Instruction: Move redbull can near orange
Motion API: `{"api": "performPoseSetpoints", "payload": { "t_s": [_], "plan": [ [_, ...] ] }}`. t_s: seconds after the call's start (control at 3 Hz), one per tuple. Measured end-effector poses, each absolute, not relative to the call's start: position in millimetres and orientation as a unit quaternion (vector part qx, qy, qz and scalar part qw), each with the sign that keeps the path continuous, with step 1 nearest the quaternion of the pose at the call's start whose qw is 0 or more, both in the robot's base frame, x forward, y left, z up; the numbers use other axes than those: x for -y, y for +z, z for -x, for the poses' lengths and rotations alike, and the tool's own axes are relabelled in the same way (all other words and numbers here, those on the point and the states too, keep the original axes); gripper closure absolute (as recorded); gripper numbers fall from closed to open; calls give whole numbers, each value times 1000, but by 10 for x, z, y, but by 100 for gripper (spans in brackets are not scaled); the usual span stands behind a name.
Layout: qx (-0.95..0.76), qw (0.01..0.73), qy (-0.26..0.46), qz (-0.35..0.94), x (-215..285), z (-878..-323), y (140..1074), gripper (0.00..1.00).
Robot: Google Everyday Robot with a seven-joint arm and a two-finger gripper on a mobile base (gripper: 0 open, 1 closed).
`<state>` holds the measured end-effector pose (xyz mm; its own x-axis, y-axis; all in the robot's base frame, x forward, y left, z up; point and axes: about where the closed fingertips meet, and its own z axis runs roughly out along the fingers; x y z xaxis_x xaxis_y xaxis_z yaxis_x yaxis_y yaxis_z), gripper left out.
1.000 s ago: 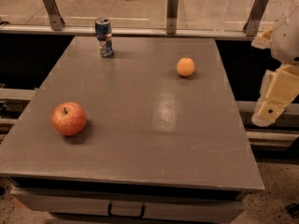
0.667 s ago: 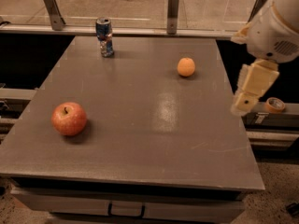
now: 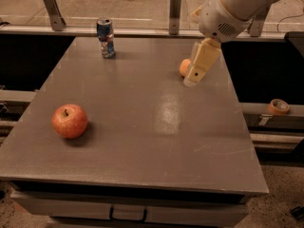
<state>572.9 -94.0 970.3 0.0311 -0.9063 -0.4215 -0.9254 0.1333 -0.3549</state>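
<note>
The redbull can stands upright near the far left edge of the grey table. It is blue and silver with a silver top. The orange lies at the far right of the table, partly hidden behind my gripper. My gripper hangs from the white arm at the upper right, above the table, right in front of the orange and far to the right of the can. It holds nothing.
A red apple with a stem lies at the left front of the table. A roll of tape sits on a ledge off the right side. A metal rail with posts runs behind the table.
My arm has swung left from beyond the table's right edge to over the table, so that the gripper now covers part of the orange. The can, orange and apple have not moved.
</note>
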Motion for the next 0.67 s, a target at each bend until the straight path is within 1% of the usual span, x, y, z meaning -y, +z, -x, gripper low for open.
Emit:
{"api": "performPoseSetpoints", "payload": {
  "t_s": [0.33,0.67],
  "plan": [
    [-696,287,17,658,939,-5728,9703,0],
    [-702,298,28,646,798,-5846,9638,0]
  ]
}}
